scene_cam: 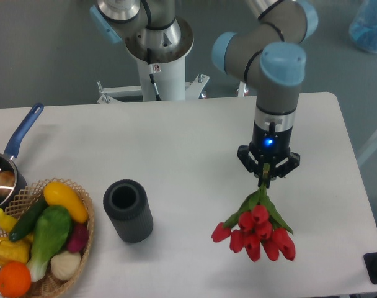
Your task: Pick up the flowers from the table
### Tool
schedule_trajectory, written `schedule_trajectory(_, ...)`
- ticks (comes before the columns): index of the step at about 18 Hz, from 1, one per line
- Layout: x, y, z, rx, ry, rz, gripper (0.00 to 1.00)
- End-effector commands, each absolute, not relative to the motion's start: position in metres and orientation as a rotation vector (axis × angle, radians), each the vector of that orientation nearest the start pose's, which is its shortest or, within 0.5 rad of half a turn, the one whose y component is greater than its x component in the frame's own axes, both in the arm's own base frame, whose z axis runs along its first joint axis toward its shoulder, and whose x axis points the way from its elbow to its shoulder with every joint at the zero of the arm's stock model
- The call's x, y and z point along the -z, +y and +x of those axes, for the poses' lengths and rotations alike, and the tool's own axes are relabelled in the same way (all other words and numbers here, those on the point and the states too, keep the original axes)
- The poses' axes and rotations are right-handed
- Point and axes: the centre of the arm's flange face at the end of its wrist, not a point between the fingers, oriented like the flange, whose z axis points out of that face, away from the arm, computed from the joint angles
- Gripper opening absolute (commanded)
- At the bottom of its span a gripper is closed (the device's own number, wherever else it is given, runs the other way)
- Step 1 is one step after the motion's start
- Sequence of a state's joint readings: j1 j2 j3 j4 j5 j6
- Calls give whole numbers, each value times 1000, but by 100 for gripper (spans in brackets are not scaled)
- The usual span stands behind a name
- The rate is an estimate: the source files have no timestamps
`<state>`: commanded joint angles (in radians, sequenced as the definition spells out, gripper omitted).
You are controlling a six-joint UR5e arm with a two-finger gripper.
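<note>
Flowers [257, 226] near table [176, 143] front edge

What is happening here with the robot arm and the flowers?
The gripper of the robot arm is shut on the thin green stems of the flowers, a small bunch of red tulips. The bunch hangs head down from it over the white table, towards the right side. To the left stand a dark ribbed cylinder, a wicker basket of vegetables and a blue-handled pot, none of them touched.
</note>
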<state>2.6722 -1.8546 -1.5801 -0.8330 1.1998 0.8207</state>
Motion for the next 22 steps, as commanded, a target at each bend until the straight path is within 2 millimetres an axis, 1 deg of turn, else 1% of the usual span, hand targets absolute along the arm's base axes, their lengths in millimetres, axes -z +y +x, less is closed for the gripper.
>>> schedule_trajectory(3, -419, 436, -477, -188, -233, -2553, 14)
schedule_trajectory(4, -424, 439, -474, -184, -219, -2540, 14)
schedule_trajectory(5, -434, 441, -471, -184, -204, -2516, 14)
schedule_trajectory(7, -444, 447, -466, -168, -183, -2484, 14)
schedule_trajectory(13, -444, 446, -464, -158, -174, -2475, 14)
schedule_trajectory(15, -449, 445, -464, -165, -174, -2469, 14)
schedule_trajectory(22, -451, 443, -466, -147, -179, -2449, 14)
